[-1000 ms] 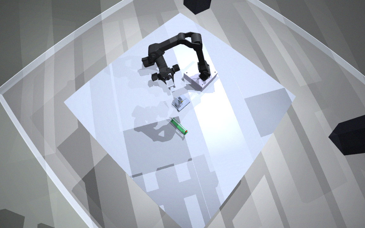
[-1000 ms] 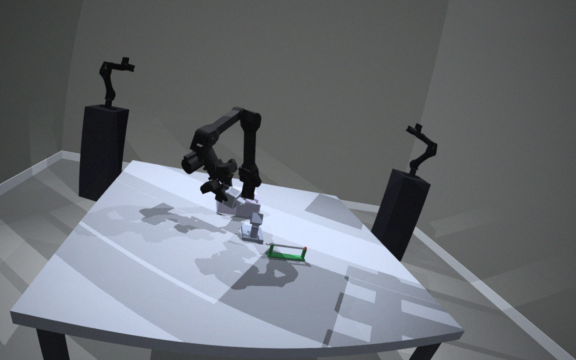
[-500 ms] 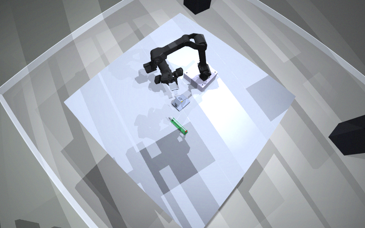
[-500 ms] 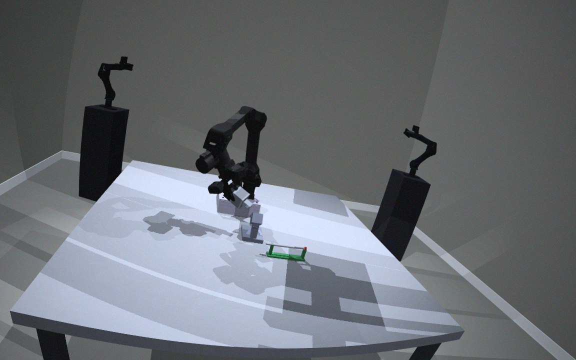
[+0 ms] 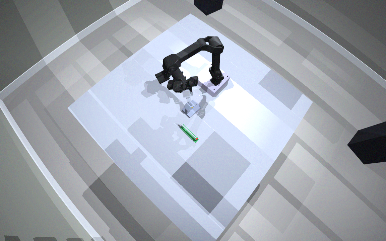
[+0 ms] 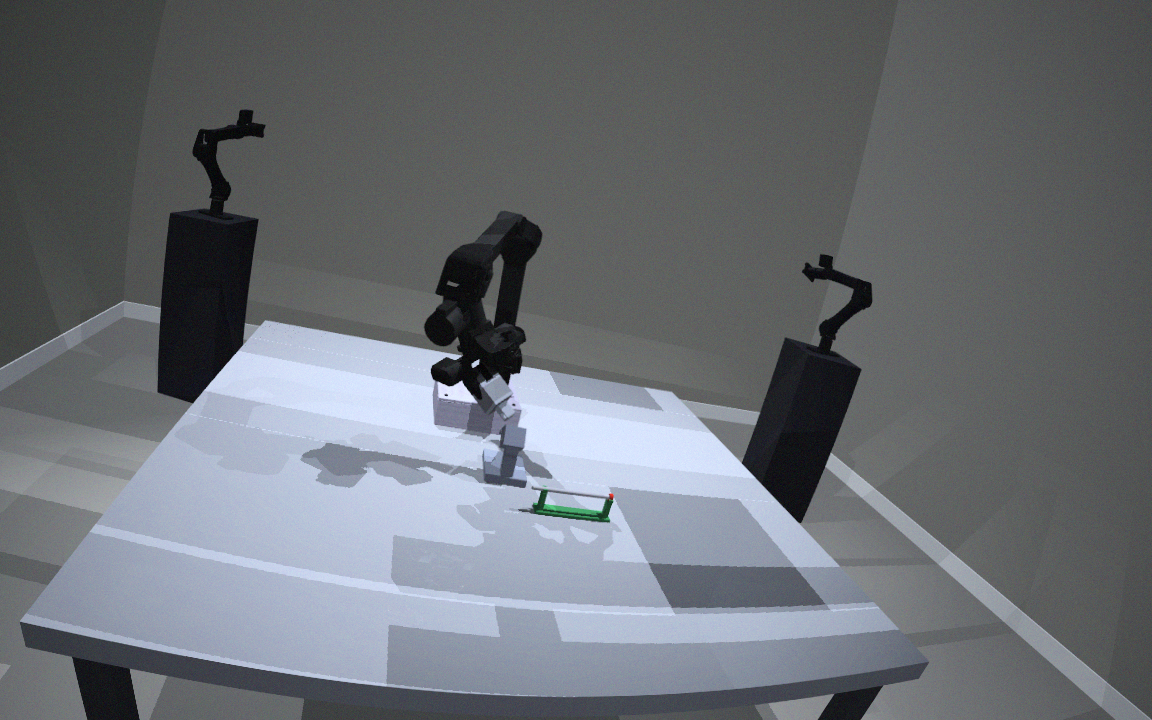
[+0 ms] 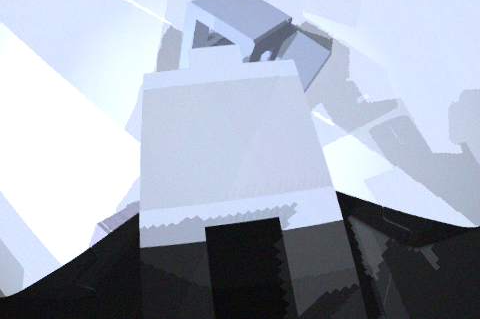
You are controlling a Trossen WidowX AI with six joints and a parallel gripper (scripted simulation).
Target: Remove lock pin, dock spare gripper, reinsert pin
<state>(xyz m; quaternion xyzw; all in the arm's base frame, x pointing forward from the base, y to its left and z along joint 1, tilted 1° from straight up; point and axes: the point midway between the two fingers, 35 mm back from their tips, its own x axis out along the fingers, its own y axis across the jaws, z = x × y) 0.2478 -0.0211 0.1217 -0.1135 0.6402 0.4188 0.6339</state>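
My gripper (image 5: 187,89) (image 6: 486,377) is shut on the pale spare gripper (image 5: 187,94) (image 6: 496,391) (image 7: 230,134), held tilted above the mount. Its narrow spigot (image 7: 215,56) points toward the mount's socket (image 6: 514,437) (image 7: 235,14); in the exterior view it stands just above the socket, and in the wrist view it overlaps the socket's near side. I see no part of it inside. The mount's base (image 6: 499,469) stands on the table. The lock pin (image 6: 573,491) (image 5: 196,139), with a red end (image 6: 610,496), rests across the green rack (image 6: 571,513), out of the socket.
The green rack stands in front of the mount, close to it. The arm's pale base block (image 5: 213,86) (image 6: 459,413) is behind the mount. Two dark pedestals (image 6: 204,304) (image 6: 799,420) with small arms stand beyond the table (image 6: 294,573).
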